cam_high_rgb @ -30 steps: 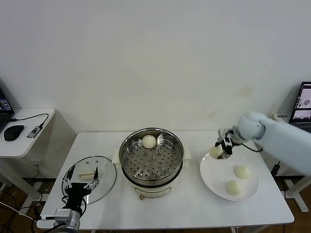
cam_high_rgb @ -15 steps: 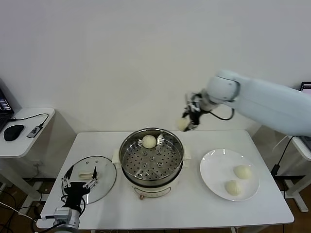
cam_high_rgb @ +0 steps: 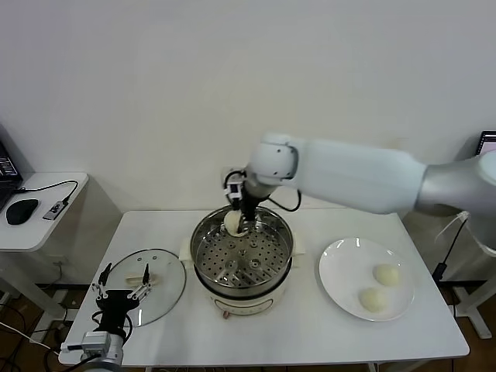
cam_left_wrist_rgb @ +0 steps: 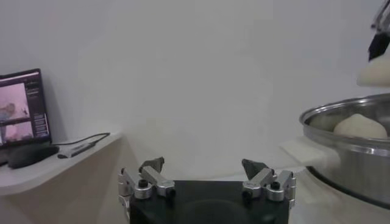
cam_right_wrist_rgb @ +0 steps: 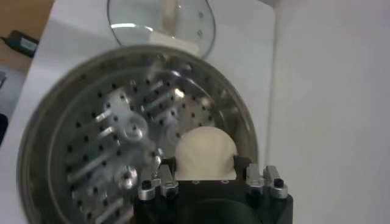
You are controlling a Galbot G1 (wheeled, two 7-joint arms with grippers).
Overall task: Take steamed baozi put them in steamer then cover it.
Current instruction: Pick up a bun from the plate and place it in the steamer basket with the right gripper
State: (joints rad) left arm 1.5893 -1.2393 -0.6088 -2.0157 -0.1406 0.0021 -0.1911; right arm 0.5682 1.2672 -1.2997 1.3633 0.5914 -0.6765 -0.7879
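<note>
My right gripper (cam_high_rgb: 243, 215) is shut on a cream-white baozi (cam_right_wrist_rgb: 205, 152) and holds it above the back part of the steamer (cam_high_rgb: 200, 249), a shiny steel pot with a perforated tray. The left wrist view shows that held baozi (cam_left_wrist_rgb: 375, 72) hanging over another baozi (cam_left_wrist_rgb: 359, 126) that lies inside the steamer (cam_left_wrist_rgb: 341, 112). Two more baozi (cam_high_rgb: 386, 274) (cam_high_rgb: 373, 300) rest on the white plate (cam_high_rgb: 341, 271) to the right. The glass cover (cam_high_rgb: 159, 288) lies flat on the table left of the steamer. My left gripper (cam_high_rgb: 118, 295) waits open at the cover's front-left edge, holding nothing.
A low side table (cam_high_rgb: 46, 232) with a mouse (cam_high_rgb: 21, 211) and a cable stands to the left of the white work table (cam_high_rgb: 310, 341). A wall runs close behind the steamer. My right arm (cam_high_rgb: 356, 182) spans the space above the table's back right.
The right gripper carried its baozi from above the plate up and leftward to above the steamer's back part. The left gripper shifted slightly toward the front left.
</note>
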